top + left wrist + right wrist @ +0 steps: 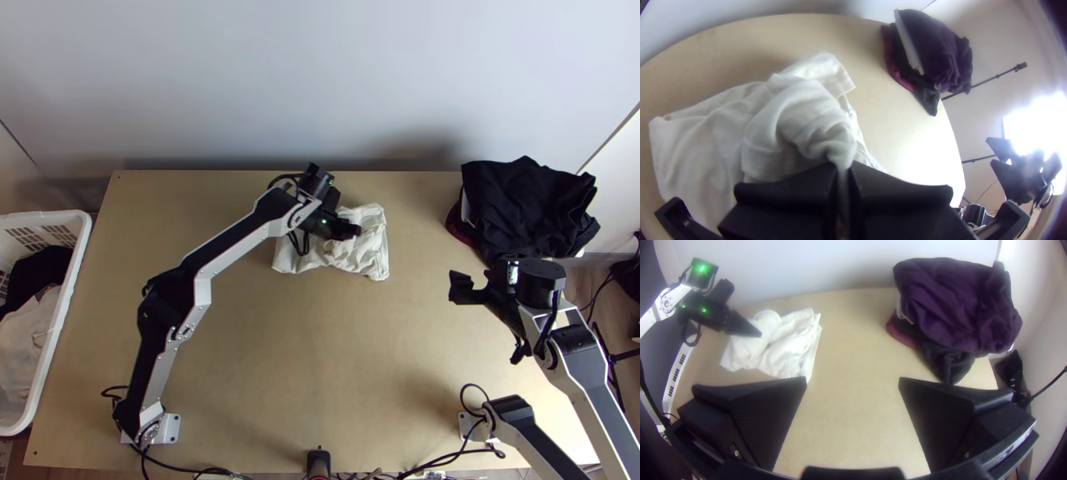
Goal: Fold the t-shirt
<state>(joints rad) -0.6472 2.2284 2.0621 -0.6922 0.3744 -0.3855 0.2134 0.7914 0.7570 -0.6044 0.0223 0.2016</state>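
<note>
No text, label, brand, number or sign can be read. On the outer side of the right gripper (pixel 490 298), beside one of its wide flat black fingers (pixel 942 418), a pale strip (pixel 1011 449) bears dark marks too unclear to make out; so does a small white patch (pixel 512 274) on its black housing.

Lt. wood counter (pixel 320 360) stood w/ its far edge by a plain pale back wall (pixel 320 80); soft shadows (pixel 416 150) fell low on it. A white side wall (pixel 618 184) rose at the top view's R, w/ a dark seam (pixel 609 138) btwn the two. Wood floor (pixel 590 282) showed past the counter's R edge. In the L wrist view, a v. bright light (pixel 1040 122) glared near a thin blk pole (pixel 996 78).
</note>
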